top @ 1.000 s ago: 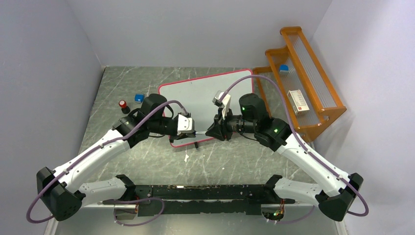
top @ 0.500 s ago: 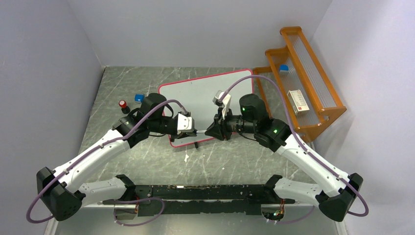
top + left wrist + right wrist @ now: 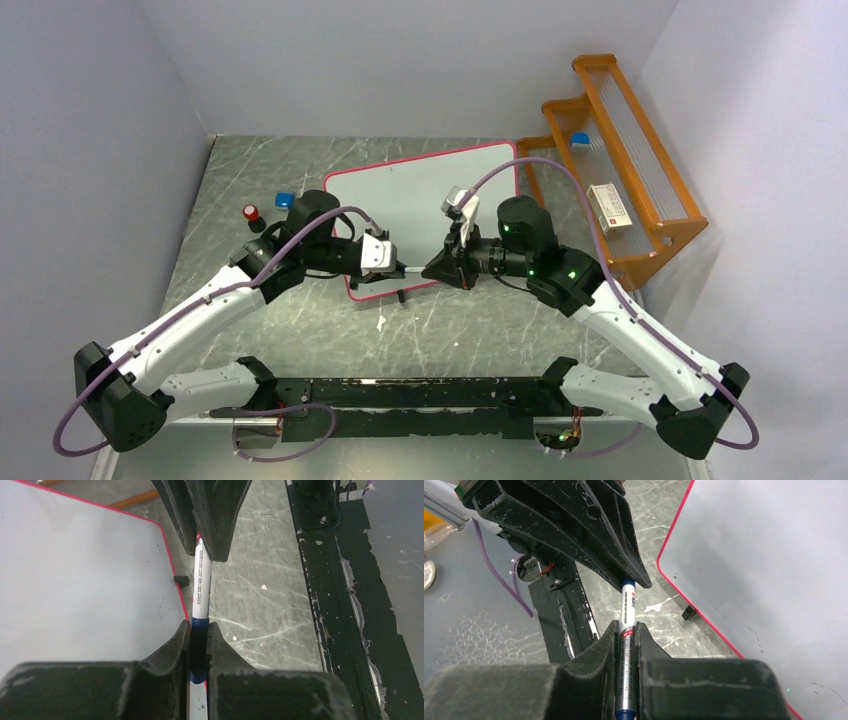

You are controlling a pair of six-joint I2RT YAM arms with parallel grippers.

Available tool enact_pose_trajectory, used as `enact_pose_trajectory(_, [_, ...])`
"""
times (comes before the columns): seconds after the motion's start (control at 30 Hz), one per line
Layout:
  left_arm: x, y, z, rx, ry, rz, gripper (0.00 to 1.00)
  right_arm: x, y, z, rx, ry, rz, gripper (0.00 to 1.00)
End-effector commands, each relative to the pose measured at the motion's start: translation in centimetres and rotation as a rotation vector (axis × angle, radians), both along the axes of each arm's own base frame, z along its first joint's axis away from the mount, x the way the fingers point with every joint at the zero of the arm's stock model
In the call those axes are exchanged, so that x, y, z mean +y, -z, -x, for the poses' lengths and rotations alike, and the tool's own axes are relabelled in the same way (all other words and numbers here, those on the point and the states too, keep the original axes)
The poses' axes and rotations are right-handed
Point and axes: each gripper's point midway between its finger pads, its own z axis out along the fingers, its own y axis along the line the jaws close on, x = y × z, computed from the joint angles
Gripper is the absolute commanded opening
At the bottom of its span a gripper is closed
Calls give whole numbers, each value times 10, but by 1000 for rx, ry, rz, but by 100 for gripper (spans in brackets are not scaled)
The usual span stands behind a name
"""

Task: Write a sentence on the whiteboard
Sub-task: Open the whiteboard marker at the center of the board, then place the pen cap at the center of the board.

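Mid-uncapping, judging by marker off whiteboard's near edge, clamped at blue end by left gripper, at barrel by right gripper; calls next for straight axial pull apart.

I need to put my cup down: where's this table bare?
Bare grey marble table lies between the pink-framed whiteboard and the black base rail, and in the far left corner behind the blue block. Crowded: where left gripper and right gripper clamp a white marker, and by the orange rack.
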Motion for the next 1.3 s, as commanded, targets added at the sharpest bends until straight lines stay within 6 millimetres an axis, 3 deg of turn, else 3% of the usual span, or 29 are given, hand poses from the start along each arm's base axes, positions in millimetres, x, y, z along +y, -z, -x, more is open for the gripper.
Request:
enact_pose_trajectory(0.0, [9,4,-9,-40,-47,-12,5,-18,-11,6,-44,36,-2,0])
enact_pose_trajectory(0.43, [18,19,-23,-65,-102,-52,5,-60,-22,22,-145,114,8,0])
enact_pose_trajectory(0.7, [4,28,-15,94,-121,-69,5,-96,-31,-5,-252,388,-47,0])
enact_pose_trajectory(0.87, [-18,51,4,196,-225,-102,5,-122,-32,-21,-325,561,-80,0])
enact_pose_trajectory(1.0, [-25,69,14,219,-313,-129,5,-133,-28,-25,-363,622,-95,0])
enact_pose_trajectory(1.27, [-47,131,39,255,-401,-274,5,-154,-15,-31,-397,734,-106,0])
